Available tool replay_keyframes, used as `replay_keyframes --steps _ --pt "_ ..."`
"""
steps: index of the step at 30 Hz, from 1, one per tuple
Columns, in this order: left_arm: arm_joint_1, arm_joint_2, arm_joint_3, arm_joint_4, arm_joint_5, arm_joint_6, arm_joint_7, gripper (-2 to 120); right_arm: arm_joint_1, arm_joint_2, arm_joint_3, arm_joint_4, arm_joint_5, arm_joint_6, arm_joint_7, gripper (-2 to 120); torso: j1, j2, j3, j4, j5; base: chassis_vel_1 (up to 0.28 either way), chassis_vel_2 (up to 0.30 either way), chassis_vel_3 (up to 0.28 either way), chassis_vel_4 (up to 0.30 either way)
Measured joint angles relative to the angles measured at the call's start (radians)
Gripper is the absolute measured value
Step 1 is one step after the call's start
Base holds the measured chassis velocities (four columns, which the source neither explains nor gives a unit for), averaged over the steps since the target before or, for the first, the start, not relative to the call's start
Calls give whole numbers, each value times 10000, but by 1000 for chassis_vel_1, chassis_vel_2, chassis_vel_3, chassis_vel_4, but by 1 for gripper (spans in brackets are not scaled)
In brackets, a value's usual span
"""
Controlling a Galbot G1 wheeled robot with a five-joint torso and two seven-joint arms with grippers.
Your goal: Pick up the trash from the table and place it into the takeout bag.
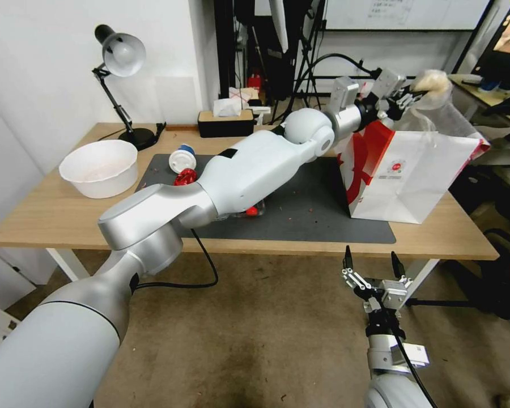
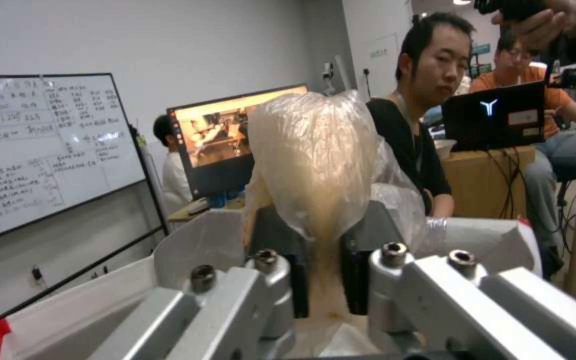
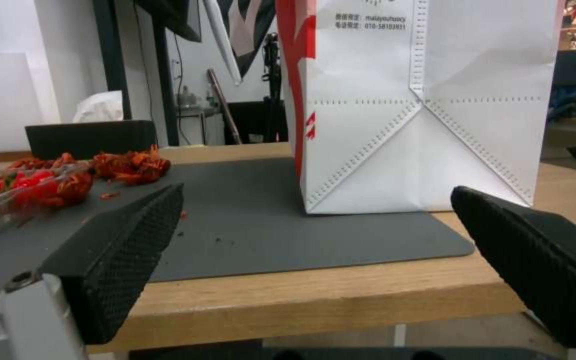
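Trash on the table [image 1: 51, 218], one piece held above the takeout bag [image 1: 413, 181].

The white paper takeout bag with red side panels and a small red logo stands upright and open on the dark grey mat's right end. The plastic-wrapped beige lump [image 1: 433, 85] is pinched in the left gripper [image 1: 405, 97] just above the bag's open top. Well to the bag's left on the mat lie a white-lidded blue cup [image 1: 182, 158] tipped on its side and, just beside it, a pile of red crayfish shells. A beige paper bowl [image 1: 100, 167] sits upright farther left, off the mat.
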Motion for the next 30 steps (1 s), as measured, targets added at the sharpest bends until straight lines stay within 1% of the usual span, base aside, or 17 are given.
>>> replay_keyframes --steps 2,4,5,6,7,8,12,13,15,16,18,19,20,21,24,29,30 --pt "59 11 -17 3 34 9 -21 23 1 15 -1 -3 0 5 0 100 0 -1 0 -1 0 0 0 0 0" --pt "64 13 -22 3 37 9 -23 25 1 17 -4 -4 0 5 0 100 1 0 0 -1 0 0 0 0 0" --pt "73 23 -37 5 50 17 -28 33 5 25 -12 -5 0 6 0 100 0 0 0 -1 0 0 0 0 0" --pt "76 31 -39 16 69 23 -28 38 6 29 -12 -5 0 6 0 100 0 0 0 -1 0 0 0 0 0" --pt "80 35 -40 23 82 27 -27 41 6 31 -12 -4 0 6 0 100 0 0 0 -1 0 0 0 0 0" --pt "80 35 -40 23 82 27 -27 41 6 31 -12 -4 0 6 0 100 0 0 0 -1 0 0 0 0 0" --pt "88 41 -67 35 94 36 -26 62 -10 8 21 34 4 6 0 100 0 0 0 -1 0 0 0 0 0" --pt "88 41 -67 35 94 36 -26 62 -10 8 21 34 4 6 0 100 0 0 0 -1 0 0 0 0 0" --pt "86 47 -97 35 97 41 -26 71 -12 0 43 44 7 6 0 100 0 0 0 -1 0 0 0 0 0" --pt "86 47 -97 35 97 41 -26 71 -12 0 43 44 7 6 0 100 0 0 0 -1 0 0 0 0 0" --pt "80 58 -224 35 110 44 -25 82 -13 -2 52 66 10 6 2 100 0 0 0 -1 0 0 0 0 0" --pt "79 62 -254 34 111 44 -26 83 -13 -1 52 69 10 6 2 100 0 0 0 -2 0 0 0 0 0" --pt "80 109 -413 -11 113 46 -28 90 -13 0 53 79 11 6 4 100 0 0 0 -3 0 0 0 0 0" --pt "80 109 -413 -11 113 46 -28 90 -13 0 53 79 11 6 4 100 0 0 0 -3 0 0 0 0 0" --pt "102 416 -689 -306 86 59 -44 99 -14 -7 60 104 13 6 7 100 1 0 0 -3 -1 0 0 0 0" --pt "173 798 -846 -625 18 109 -59 100 -17 -22 69 126 15 3 9 100 0 0 0 -3 -1 0 0 0 0" --pt "261 1086 -944 -870 -41 188 -97 100 -18 -26 73 143 16 -2 10 100 1 -1 0 0 -2 0 0 0 0"
